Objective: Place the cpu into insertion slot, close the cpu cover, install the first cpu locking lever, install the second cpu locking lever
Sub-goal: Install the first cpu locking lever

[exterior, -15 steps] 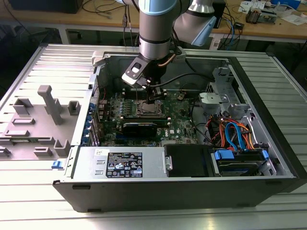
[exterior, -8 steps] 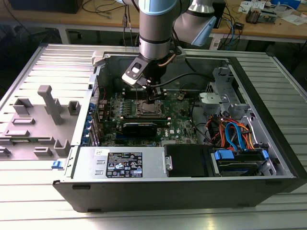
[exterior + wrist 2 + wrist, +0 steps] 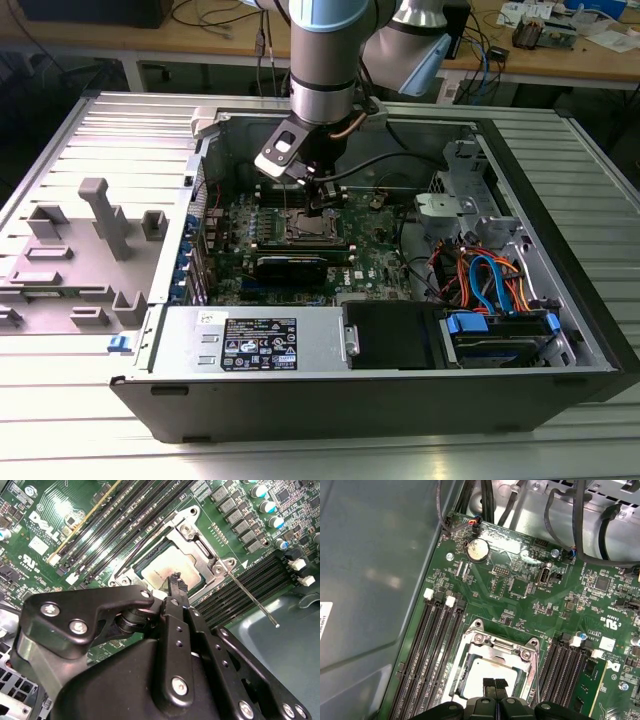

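Over the insertion slot [image 3: 150, 556] hangs your one gripper [image 3: 495, 684], its two fingertips [image 3: 489, 685] pressed together and pinching nothing. The single cpu [image 3: 492, 670] already lies flat inside the slot, directly under those tips. The one cpu cover [image 3: 502, 647] appears folded down around it, its window framing the metal top.

The step in hand looks like the first locking lever. One thin lever [image 3: 250, 597] stands free, slanting away from the slot's corner in the second wrist view. To do it well, keep the fingers closed as a blunt pusher. Meet the rod near its free end, away from the slot, for the most leverage. Press it down and sideways under its catch beside the slot, and keep off the cpu's top. Watch that the rod does not spring back or slip off the rounded tips.

Counted: one cpu, one slot, one cover, one lever plainly free; whether the faint line on the slot's opposite edge is the second, you cannot tell. One memory bank [image 3: 432, 645] flanks the slot, and another [image 3: 565, 667] sits on its far side. One coin cell [image 3: 477, 550] lies beyond it.
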Tool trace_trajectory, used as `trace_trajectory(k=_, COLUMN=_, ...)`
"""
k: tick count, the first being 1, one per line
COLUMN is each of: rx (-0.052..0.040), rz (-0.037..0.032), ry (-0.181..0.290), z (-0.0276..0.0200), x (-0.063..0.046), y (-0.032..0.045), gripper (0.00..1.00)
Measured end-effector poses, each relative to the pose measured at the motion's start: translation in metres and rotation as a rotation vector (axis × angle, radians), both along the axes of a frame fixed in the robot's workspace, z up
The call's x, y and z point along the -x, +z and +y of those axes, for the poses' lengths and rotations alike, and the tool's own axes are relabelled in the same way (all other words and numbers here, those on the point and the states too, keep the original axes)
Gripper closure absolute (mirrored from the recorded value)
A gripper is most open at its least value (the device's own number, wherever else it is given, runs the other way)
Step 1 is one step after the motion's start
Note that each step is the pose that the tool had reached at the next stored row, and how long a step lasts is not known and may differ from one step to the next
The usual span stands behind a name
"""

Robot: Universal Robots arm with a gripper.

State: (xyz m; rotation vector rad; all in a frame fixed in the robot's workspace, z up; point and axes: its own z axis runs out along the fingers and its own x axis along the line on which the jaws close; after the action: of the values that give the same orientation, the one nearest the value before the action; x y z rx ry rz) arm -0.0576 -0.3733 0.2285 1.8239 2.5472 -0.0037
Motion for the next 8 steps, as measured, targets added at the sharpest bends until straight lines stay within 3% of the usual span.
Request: trace_trajectory(k=8, rx=0.0, rz=0.0, ry=0.009, z=0.0, x=0.0, y=0.0, gripper=0.89)
